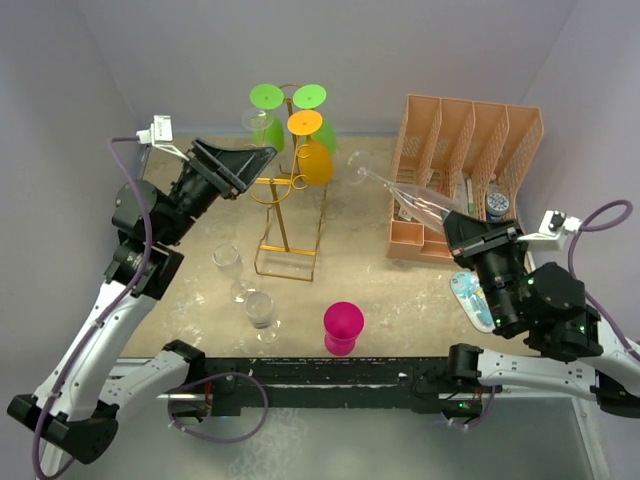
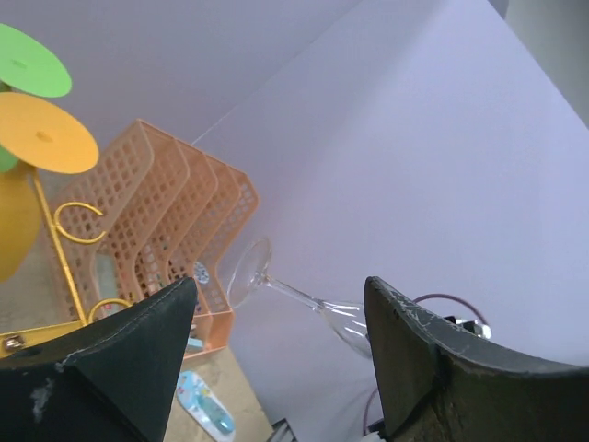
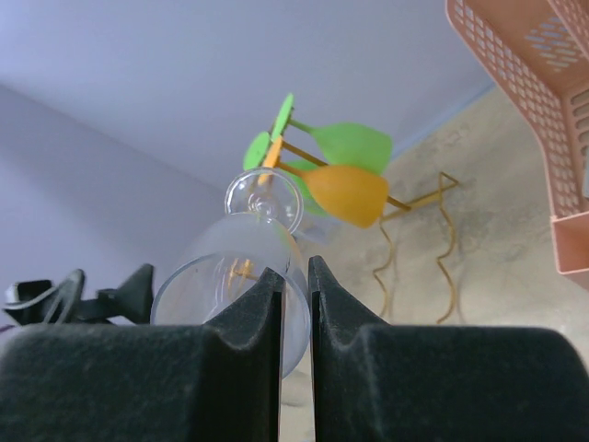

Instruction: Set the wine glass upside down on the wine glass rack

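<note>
My right gripper (image 1: 452, 218) is shut on the rim of a clear wine glass (image 1: 400, 188), held in the air with its foot pointing left toward the rack. In the right wrist view the jaws (image 3: 294, 276) pinch the glass wall (image 3: 235, 267). The gold wire wine glass rack (image 1: 288, 205) stands at the back centre with two green glasses (image 1: 268, 110) and an orange glass (image 1: 312, 150) hung upside down. My left gripper (image 1: 258, 158) is open and empty beside the rack's left side; its wrist view shows the clear glass (image 2: 304, 299) between its fingers, far off.
A peach mesh organizer (image 1: 465, 170) stands at the back right. Two clear glasses (image 1: 228, 258) (image 1: 261, 310) and a magenta cup (image 1: 343, 325) stand near the front. A light blue item (image 1: 472, 298) lies under the right arm.
</note>
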